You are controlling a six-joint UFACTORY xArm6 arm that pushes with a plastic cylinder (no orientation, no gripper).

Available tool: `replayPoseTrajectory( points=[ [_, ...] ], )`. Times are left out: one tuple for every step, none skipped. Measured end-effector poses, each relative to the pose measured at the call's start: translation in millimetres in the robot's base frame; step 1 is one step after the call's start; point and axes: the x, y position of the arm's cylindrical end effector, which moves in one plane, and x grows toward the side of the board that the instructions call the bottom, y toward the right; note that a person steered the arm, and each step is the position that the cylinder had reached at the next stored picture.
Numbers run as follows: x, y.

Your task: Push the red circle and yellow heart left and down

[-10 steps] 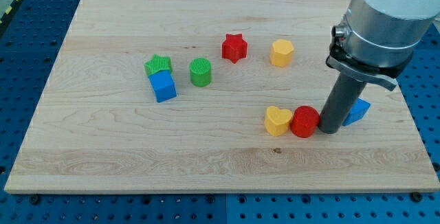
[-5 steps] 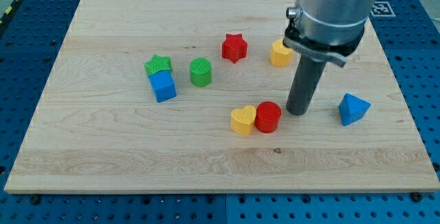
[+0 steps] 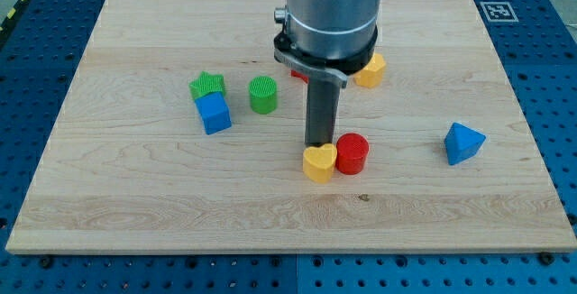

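The red circle [image 3: 352, 153] and the yellow heart [image 3: 319, 162] sit side by side, touching, a little right of the board's middle and toward the view's bottom, the heart on the left. My tip [image 3: 318, 142] stands just above the yellow heart, at its upper edge and just left of the red circle. The arm's grey body hides part of the board above it.
A green star [image 3: 207, 85] rests against a blue cube [image 3: 214, 113] at the left. A green cylinder [image 3: 262, 95] is beside them. A yellow hexagon [image 3: 370, 70] and a mostly hidden red star [image 3: 295, 73] sit behind the arm. A blue triangle [image 3: 462, 142] lies at the right.
My tip has moved left, from right of the red circle to above the yellow heart. The circle and heart slid left earlier; the circle has since stayed put, but the heart has moved slightly down. The red star is now mostly hidden.
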Motion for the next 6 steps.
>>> replayPoseTrajectory(
  points=[
    [20.5,0.0],
    [28.1,-2.8],
    [23.0,-27.2],
    [-2.6,-42.6],
    [-25.9,-24.5],
    [-40.2,8.0]
  ],
)
